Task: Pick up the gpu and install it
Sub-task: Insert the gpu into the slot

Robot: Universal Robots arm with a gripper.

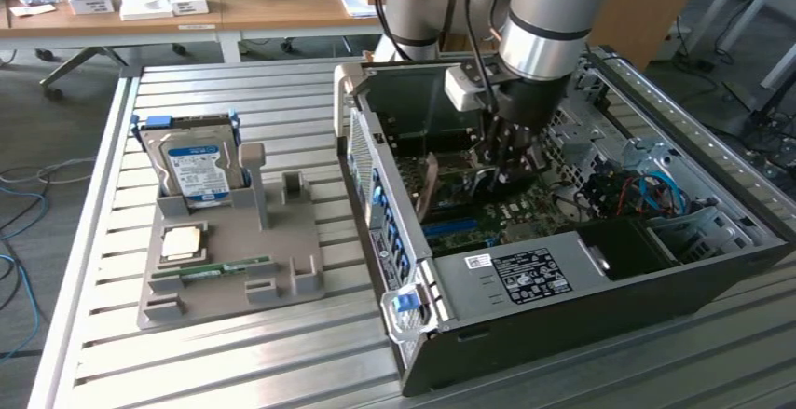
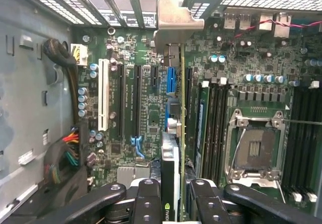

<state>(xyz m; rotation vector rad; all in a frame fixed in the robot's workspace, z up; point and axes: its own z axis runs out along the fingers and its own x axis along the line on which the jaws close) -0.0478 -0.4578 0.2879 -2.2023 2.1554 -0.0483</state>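
Your end effector (image 2: 174,196) clamps the gpu (image 2: 171,163) edge-on, its long axis lined up along the blue slot (image 2: 171,80) beneath.

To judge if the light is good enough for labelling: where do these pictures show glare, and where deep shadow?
Exterior view: soft daylight, a pale sheen on the slatted table, the inside of the computer case dim under the arm. Wrist view: the rear slot openings burn out white with backlight; the gpu, held in the gripper, and the motherboard are evenly lit.
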